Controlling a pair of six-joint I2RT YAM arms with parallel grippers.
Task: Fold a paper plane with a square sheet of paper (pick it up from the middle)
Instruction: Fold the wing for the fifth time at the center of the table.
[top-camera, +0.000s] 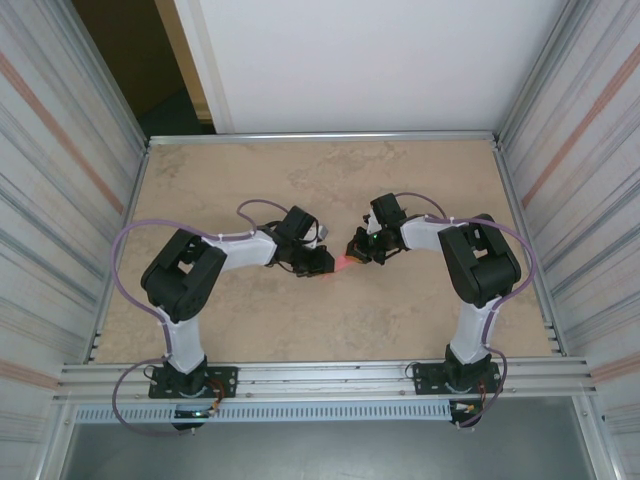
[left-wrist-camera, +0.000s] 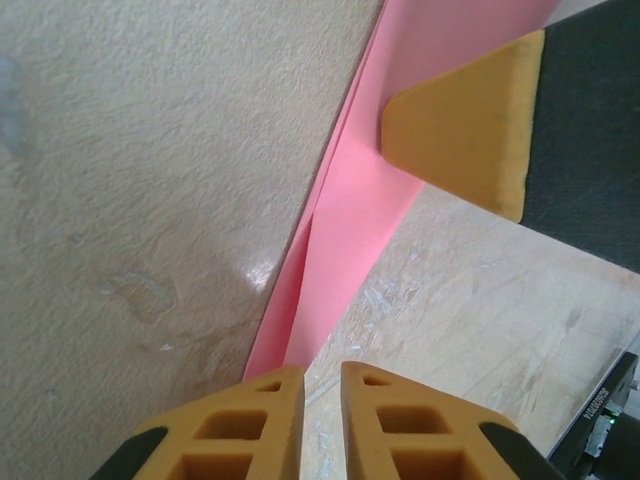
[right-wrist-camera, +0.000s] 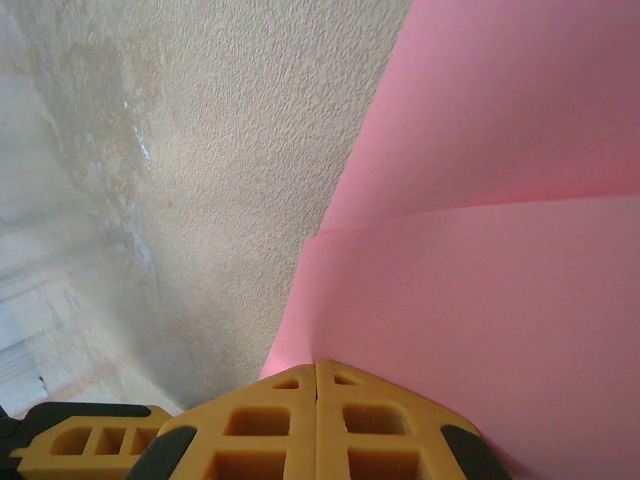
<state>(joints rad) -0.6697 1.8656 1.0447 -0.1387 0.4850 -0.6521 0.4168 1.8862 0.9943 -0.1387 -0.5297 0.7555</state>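
The top external camera sits high above and behind the pink sheet of paper (top-camera: 343, 262), looking down over the table (top-camera: 400, 180) at it from afar. The left wrist camera looks along its own fingers (left-wrist-camera: 265, 425) at the sheet's edge, very near. The right wrist camera is even nearer, with the sheet just past its fingers (right-wrist-camera: 270, 430). All three share that sheet and the table beside it.

left arm (top-camera: 195, 270) and right arm (top-camera: 475, 255) bend inward to the paper (left-wrist-camera: 350, 210). left gripper (left-wrist-camera: 322, 375) a slit apart at its edge; right gripper (right-wrist-camera: 317, 368) closed, tip on it.
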